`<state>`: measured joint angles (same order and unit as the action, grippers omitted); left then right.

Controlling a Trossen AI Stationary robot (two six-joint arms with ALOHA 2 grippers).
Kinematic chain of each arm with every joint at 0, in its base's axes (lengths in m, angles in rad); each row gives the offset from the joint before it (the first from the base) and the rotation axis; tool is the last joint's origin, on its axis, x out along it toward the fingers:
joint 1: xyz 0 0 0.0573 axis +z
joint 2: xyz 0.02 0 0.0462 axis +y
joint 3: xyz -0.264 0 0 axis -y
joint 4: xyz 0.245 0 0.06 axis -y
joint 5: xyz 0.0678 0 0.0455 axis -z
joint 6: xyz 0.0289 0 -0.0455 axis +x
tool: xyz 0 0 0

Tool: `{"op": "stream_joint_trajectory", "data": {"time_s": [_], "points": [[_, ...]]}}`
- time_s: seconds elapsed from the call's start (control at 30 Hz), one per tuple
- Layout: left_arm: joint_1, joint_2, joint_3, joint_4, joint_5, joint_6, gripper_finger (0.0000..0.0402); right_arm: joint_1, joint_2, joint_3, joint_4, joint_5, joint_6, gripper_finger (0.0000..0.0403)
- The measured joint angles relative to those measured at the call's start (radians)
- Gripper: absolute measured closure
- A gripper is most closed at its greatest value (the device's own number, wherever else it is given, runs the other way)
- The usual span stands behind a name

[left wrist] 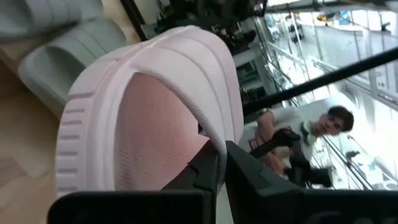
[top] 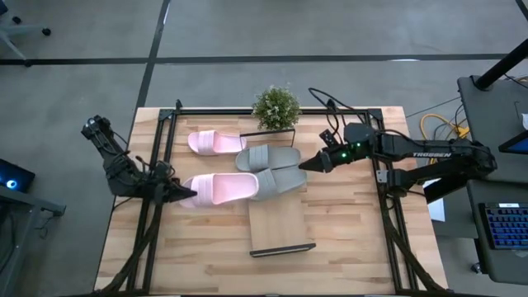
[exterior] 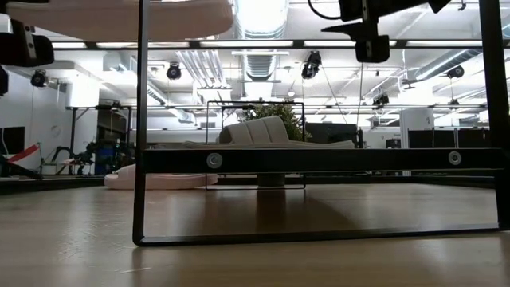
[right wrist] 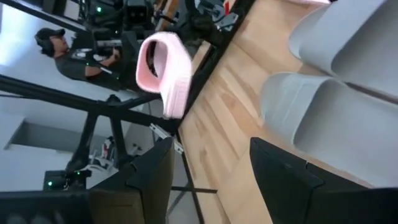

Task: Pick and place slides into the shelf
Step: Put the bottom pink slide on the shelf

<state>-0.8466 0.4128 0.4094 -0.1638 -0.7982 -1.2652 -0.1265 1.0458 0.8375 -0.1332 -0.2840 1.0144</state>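
Nearest thing: the toe end of a pink slide (left wrist: 149, 118) fills the left wrist view, with the dark fingers (left wrist: 211, 180) closed on its rim.
Left gripper: the left gripper (top: 183, 195) pinches that pink slide (top: 221, 189) at its toe end, at the left side of the table (top: 346, 247); in the low view its sole (exterior: 119, 17) shows high up, so I judge it is lifted.
Right gripper: the right gripper (top: 307, 164) hangs spread and empty just beside the grey slides.
Other slides: the second pink slide (top: 213, 143) lies near the plant (top: 275, 107); two grey slides (top: 268, 157) (top: 276, 183) are in the middle, one of them on the far end of the shelf.
Shelf: the shelf (top: 280, 224) has its near part bare, up to the black wire rim (top: 283, 248).
Risk: the grip is only on a thin edge, so the slide may turn or slip out; its heel is close to the grey slide and may push it.
Free room: open wood lies on both sides of the shelf; the black frame bars (top: 148, 223) stand near the left arm.
People: a person (left wrist: 323, 124) sits behind the table.
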Motion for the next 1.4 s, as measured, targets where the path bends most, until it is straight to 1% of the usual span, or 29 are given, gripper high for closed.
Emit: {"op": "stream_joint_trajectory", "data": {"time_s": [0.17,0.37,0.53,0.67,0.83,0.93,1.0,1.1,1.23,1.3,1.4], "points": [[0.072,0.036,0.020,-0.001,0.000,-0.003,0.0401,0.053,0.026,-0.001,0.055,0.064,0.017,0.0202],[0.154,0.084,0.039,0.022,0.001,0.000,0.0401,0.123,0.109,0.000,0.226,0.132,0.047,0.0202],[0.215,0.112,0.039,0.187,0.003,0.074,0.0401,0.160,0.180,0.000,0.307,0.143,0.058,0.0202],[0.255,0.174,0.044,0.327,0.007,0.162,0.0401,0.194,0.189,0.000,0.353,0.232,0.031,0.0202],[0.300,0.255,0.072,0.350,-0.037,0.173,0.0401,0.218,0.161,0.000,0.356,0.334,-0.002,0.0202],[0.331,0.309,0.094,0.368,-0.089,0.150,0.0401,0.229,0.152,0.000,0.358,0.394,-0.019,0.0202],[0.353,0.347,0.112,0.397,-0.121,0.146,0.0401,0.233,0.152,0.000,0.357,0.410,-0.025,0.0202],[0.392,0.400,0.133,0.489,-0.126,0.177,0.0401,0.239,0.153,0.000,0.355,0.426,-0.031,0.0202],[0.438,0.475,0.178,0.639,-0.125,0.255,0.0401,0.253,0.154,0.000,0.355,0.494,-0.051,0.0202],[0.463,0.515,0.213,0.681,-0.127,0.281,0.0401,0.256,0.154,0.000,0.358,0.512,-0.061,0.0202],[0.494,0.572,0.276,0.687,-0.128,0.334,0.0401,0.256,0.154,0.000,0.369,0.521,-0.072,0.0202]]}}
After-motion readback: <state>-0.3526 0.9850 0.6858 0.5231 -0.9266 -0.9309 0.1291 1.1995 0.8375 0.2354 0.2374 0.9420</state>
